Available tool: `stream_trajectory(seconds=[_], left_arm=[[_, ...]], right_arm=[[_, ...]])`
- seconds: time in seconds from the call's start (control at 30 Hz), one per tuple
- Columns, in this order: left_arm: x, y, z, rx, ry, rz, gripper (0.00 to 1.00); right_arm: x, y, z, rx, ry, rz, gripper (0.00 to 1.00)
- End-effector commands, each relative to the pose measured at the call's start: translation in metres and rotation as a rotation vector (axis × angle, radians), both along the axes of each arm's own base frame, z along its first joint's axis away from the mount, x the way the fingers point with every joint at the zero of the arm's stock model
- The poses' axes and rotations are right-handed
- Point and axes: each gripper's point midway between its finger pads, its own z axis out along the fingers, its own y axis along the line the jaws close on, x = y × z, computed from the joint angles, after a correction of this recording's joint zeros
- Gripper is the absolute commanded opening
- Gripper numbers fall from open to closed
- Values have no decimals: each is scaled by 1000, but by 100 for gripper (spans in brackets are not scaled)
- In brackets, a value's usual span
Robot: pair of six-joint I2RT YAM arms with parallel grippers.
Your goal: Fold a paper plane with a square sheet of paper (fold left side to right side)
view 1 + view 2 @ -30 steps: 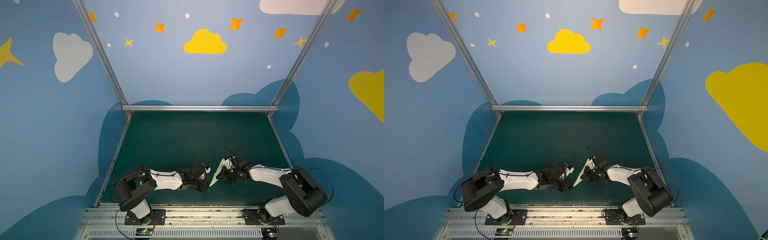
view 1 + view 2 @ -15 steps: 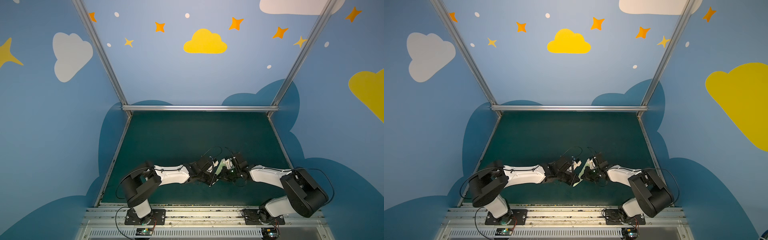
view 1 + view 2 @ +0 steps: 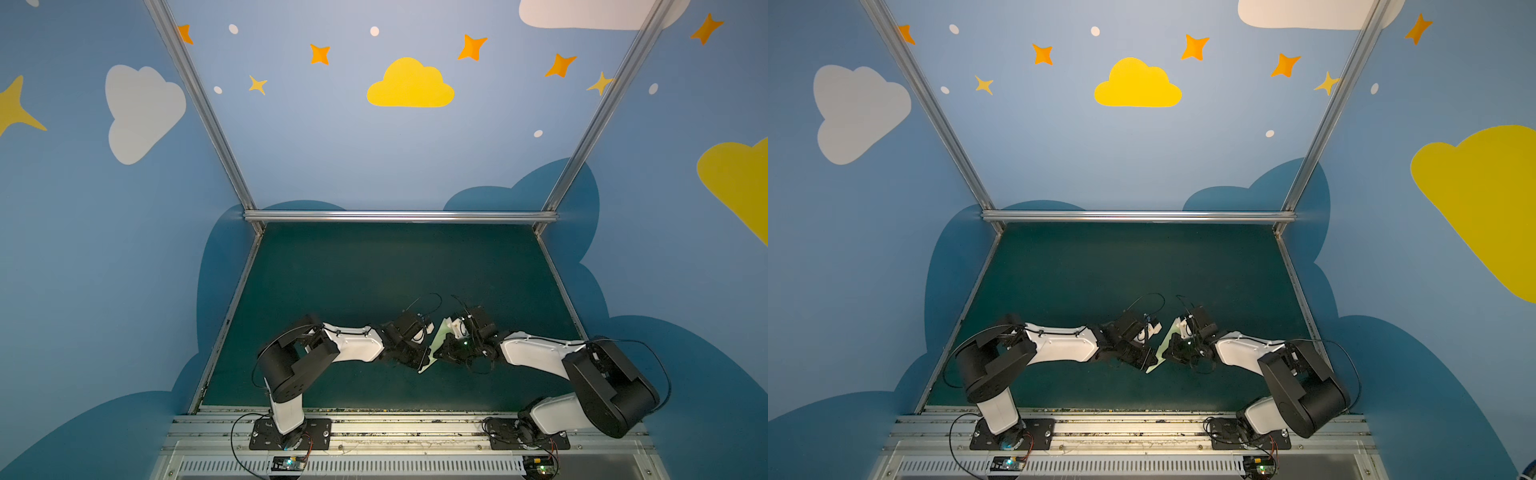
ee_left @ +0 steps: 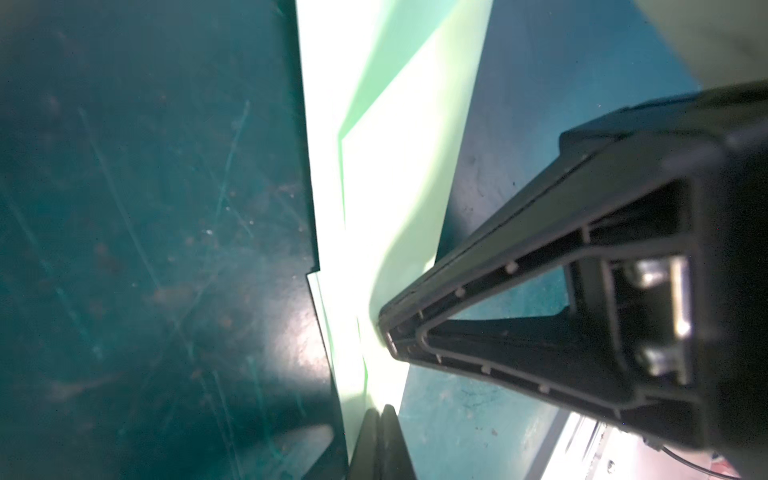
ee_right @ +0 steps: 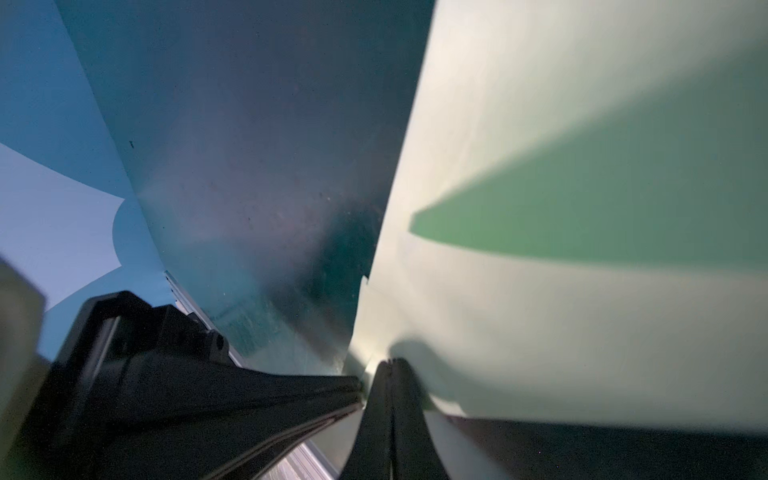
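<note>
Fingers (image 5: 378, 415) of the right gripper (image 3: 439, 354) are squeezed flat together on the pale green folded paper plane (image 3: 435, 345), pinching it near one edge. Left gripper (image 3: 424, 362) has its black fingers (image 4: 395, 453) pressed together too, tips right against the paper (can't tell if any of it is actually nipped in there). Both sets of tips sit just beside each other. Plane is front-centre at the dark green mat (image 3: 374, 270), between the two grippers. Its long axis runs diagonally in both top views, near-left to far-right, and the slimmer end points toward the near edge of the mat.
</note>
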Motion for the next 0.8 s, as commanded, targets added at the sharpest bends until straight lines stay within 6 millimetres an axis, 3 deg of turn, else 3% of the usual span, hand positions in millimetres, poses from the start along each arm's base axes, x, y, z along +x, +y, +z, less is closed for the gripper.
stream_trajectory(seconds=[0.0, 0.23, 0.43, 0.77], left_arm=[[-13, 21, -33, 95, 52, -5, 3], [-16, 37, -43, 171, 55, -1, 3], [-19, 39, -43, 181, 57, -23, 3], [-20, 39, -41, 188, 59, -34, 3]], right_arm=[[-18, -28, -23, -131, 80, -32, 0], [-3, -41, -15, -131, 64, -60, 0], [15, -58, -21, -156, 86, -91, 0], [50, -104, -24, -176, 170, -281, 0]])
